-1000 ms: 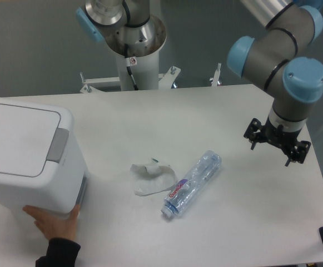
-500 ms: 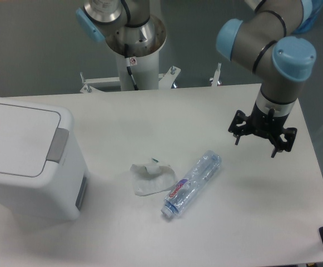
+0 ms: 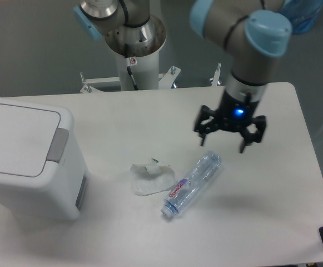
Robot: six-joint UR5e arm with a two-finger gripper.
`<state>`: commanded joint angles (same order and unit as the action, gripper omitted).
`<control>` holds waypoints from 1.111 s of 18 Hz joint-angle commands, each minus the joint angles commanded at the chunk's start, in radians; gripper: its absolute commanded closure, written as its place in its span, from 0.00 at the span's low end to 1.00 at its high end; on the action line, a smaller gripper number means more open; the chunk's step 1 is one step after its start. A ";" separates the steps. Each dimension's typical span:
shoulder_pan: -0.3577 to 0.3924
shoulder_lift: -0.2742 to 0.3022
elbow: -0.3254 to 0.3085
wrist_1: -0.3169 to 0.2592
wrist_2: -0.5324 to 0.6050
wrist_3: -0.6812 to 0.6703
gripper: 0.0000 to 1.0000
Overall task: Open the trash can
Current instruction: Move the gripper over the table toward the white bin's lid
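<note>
We see a white table (image 3: 122,119) before a grey wall, the lidded trash can (image 3: 28,158) left, the hand (image 3: 229,133) spread wide, empty

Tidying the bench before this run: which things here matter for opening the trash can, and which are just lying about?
For the job:
- trash can, lid shut
- its grey push tab
- gripper, empty

Lying about:
- plastic bottle
- crumpled white wrapper
</note>
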<state>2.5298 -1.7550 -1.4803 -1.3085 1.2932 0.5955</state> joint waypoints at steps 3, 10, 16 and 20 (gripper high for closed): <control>-0.104 0.006 0.040 -0.024 0.000 -0.091 0.00; -0.235 0.000 0.092 -0.028 -0.026 -0.111 0.00; -0.299 0.005 0.095 -0.022 -0.052 -0.112 0.00; -0.307 -0.029 0.112 -0.018 -0.045 -0.112 0.00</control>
<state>2.2228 -1.7840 -1.3684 -1.3269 1.2486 0.4832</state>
